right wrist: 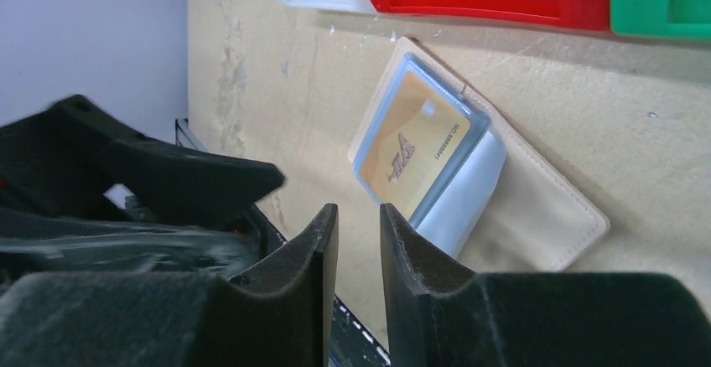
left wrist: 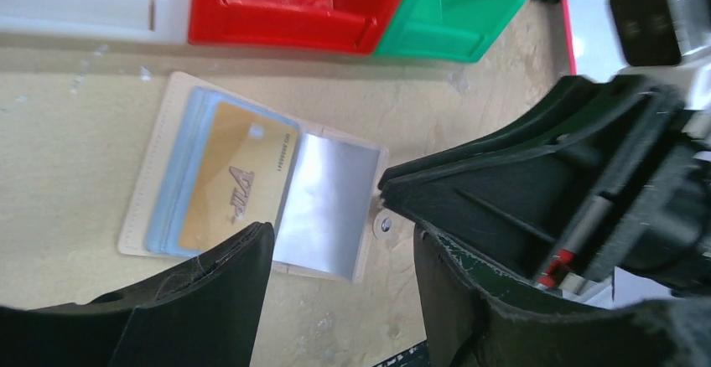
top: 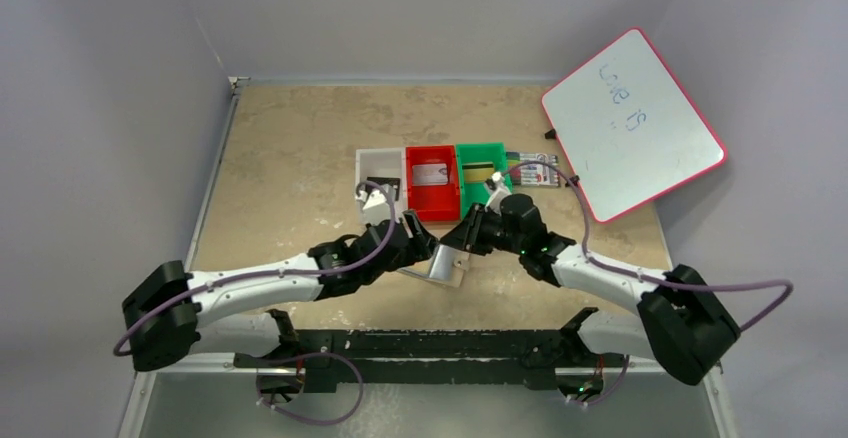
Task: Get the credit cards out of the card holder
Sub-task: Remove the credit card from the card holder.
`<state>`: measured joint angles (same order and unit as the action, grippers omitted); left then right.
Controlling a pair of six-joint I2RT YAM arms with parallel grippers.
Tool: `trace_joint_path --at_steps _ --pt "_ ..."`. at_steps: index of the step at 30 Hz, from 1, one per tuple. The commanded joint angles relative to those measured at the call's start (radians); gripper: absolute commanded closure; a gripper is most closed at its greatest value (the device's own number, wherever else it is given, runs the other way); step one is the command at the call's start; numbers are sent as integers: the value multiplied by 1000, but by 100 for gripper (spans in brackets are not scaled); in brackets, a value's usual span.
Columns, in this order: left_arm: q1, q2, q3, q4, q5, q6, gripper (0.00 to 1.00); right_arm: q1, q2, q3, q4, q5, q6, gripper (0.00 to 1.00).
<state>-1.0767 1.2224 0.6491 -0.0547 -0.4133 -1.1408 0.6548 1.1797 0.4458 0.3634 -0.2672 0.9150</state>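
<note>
**A:** Our card holder lies opened flat on the surface, near the red bin. The gold card is tucked in its light-blue pocket. How do we get it out cleanly?

**B:** We'd use both arms. The left pincer hangs over the holder with its jaws wide and nothing between them. We judge it should press down on the tan flap to pin it. The right pincer is narrowed to a slim gap and is also empty. It would need to nip the card's exposed edge and draw it out along the pocket, low and slow, so the holder doesn't lift with it.

**A:** And what can't we make out?

**B:** We can't count the cards. We see stacked blue edges under the gold one, but not what they hold. The silvery panel beside it could be a card or a glossy window, since glare washes it out. From above, our two arms cover much of the holder. In both wrist views the bins are cut off at the top.
</note>
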Motion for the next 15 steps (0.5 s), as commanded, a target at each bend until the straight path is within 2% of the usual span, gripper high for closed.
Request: trace_joint_path --at_steps 1,7,13,15 --pt "-3 -100 -11 -97 -144 -11 37 7 99 55 67 -110 -65 71" --pt "-3 -133 -45 -137 -183 -16 32 12 242 48 27 -86 -125 68" --pt "-1 -52 -41 -120 -178 11 28 11 305 -5 83 -44 -118 67" --pt "3 -6 -21 -119 -173 34 26 11 330 -27 126 -75 -103 67"
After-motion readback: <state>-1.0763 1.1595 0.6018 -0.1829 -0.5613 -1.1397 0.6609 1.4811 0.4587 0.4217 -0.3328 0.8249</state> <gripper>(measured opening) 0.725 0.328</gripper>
